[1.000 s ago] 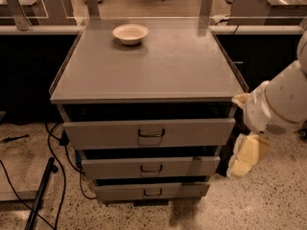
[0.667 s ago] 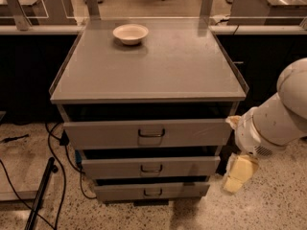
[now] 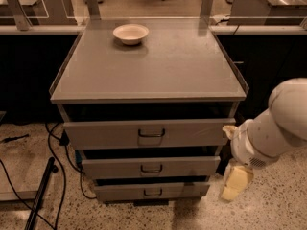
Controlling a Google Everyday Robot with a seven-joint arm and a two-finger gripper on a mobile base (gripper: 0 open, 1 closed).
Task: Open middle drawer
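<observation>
White arm [image 3: 276, 126] angles downward, pincer [image 3: 236, 183] right of middle drawer [image 3: 192, 166], grip open.

Bowl [image 3: 130, 33]: pale, shallow, sitting back-left on the cabinet top [image 3: 163, 71].
Top drawer [image 3: 105, 134]: widest front, dark loop handle at centre.
Bottom drawer [image 3: 120, 192]: narrowest front, lowest.
Cables [image 3: 53, 143]: black, trailing over the speckled floor [image 3: 273, 212], left of the cabinet.

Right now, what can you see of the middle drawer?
The middle drawer shows a flat grey, metal-looking front, mid-sized, between the larger top drawer and the smaller bottom drawer. A small dark loop handle sits at its centre. A dark gap runs above the front. Nothing touches it: the gripper hangs low, right of the cabinet, off the handle.
</observation>
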